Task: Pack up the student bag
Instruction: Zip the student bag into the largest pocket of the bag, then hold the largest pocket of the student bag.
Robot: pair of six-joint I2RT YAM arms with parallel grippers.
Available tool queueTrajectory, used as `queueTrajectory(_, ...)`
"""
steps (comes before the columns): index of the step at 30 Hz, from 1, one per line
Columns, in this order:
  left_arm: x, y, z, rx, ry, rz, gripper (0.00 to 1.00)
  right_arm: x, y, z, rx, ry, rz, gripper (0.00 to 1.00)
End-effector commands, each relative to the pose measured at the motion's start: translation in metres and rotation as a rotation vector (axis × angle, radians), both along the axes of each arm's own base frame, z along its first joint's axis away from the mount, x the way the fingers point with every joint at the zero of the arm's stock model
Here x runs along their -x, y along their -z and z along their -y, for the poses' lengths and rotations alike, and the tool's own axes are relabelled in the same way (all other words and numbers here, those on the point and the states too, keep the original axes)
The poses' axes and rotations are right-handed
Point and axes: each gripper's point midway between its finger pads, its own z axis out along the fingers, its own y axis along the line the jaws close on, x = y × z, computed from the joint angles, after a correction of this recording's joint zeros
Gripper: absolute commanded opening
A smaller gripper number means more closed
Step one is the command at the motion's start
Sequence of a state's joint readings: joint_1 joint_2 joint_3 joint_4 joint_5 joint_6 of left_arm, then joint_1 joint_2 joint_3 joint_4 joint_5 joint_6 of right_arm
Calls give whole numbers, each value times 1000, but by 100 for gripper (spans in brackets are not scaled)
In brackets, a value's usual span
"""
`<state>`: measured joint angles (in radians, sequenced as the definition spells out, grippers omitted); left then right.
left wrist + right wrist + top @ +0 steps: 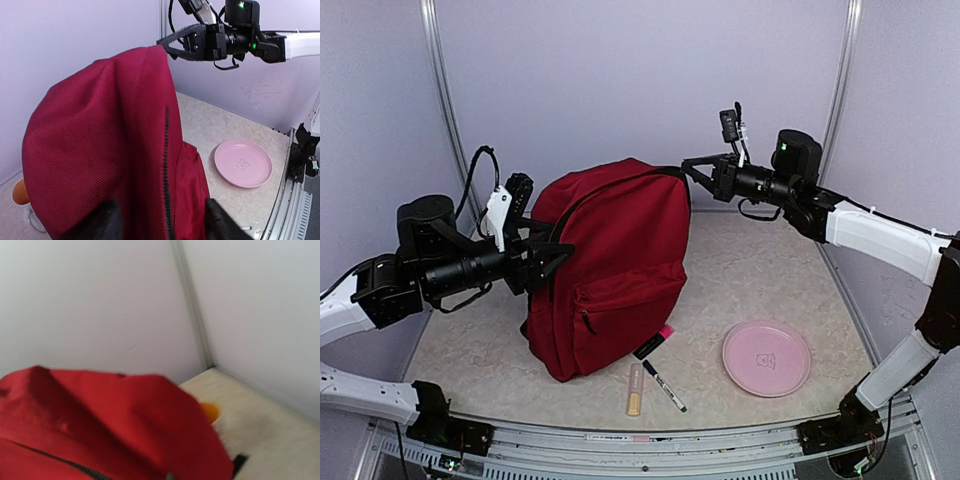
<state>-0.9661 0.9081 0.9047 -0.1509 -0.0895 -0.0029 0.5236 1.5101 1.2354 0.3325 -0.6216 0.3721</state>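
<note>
Standing upright mid-surface (760, 270): student bag (610, 265), zips closed. Left end effector (555, 258) spread wide against its side. Right end effector (692, 170) released, beside the top. No readable writing.

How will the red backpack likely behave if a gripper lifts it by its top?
The student bag is probably floppy: its fabric creases and sags at the top. It seems light and mostly empty, slumping rather than bulging. It may tip, since it stands on its narrow base.

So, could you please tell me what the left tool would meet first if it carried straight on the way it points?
Most likely the student bag: the left tool, fingers spread, points right at its side, which fills the left wrist view. The remaining gap is hard to judge.
</note>
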Motion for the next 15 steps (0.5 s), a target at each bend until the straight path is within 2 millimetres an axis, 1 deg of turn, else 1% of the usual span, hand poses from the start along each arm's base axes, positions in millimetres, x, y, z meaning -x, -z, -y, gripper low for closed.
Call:
queueTrajectory(1, 9, -27, -4, -43, -17, 32, 88, 7, -85, -12, -26, 124, 273, 0)
queueTrajectory(3, 15, -62, -5, 1, -14, 100, 97, 24, -101, -29, -26, 84, 329, 0)
queueTrajectory(4, 19, -80, -4, 31, -3, 137, 99, 31, -113, -35, -33, 72, 362, 0)
queueTrajectory(5, 22, -96, -2, 56, 8, 168, 99, 36, -115, -43, -27, 51, 379, 0)
queueTrajectory(7, 21, -117, 4, 59, 6, 219, 99, 45, -120, -55, -19, 5, 401, 0)
queueTrajectory(9, 4, -122, 10, 13, -60, 233, 99, 50, -120, -65, -7, -28, 403, 0)
queueTrajectory(10, -9, -118, 17, -26, -99, 221, 99, 51, -118, -68, 2, -35, 400, 0)
queueTrajectory(11, -21, -114, 20, -55, -125, 205, 99, 53, -115, -71, 9, -42, 397, 0)
queueTrajectory(12, -28, -118, 24, -63, -124, 192, 99, 54, -113, -72, 14, -47, 397, 0)
queueTrajectory(15, -54, -101, 38, -141, -104, 129, 99, 60, -109, -76, 29, -67, 398, 0)
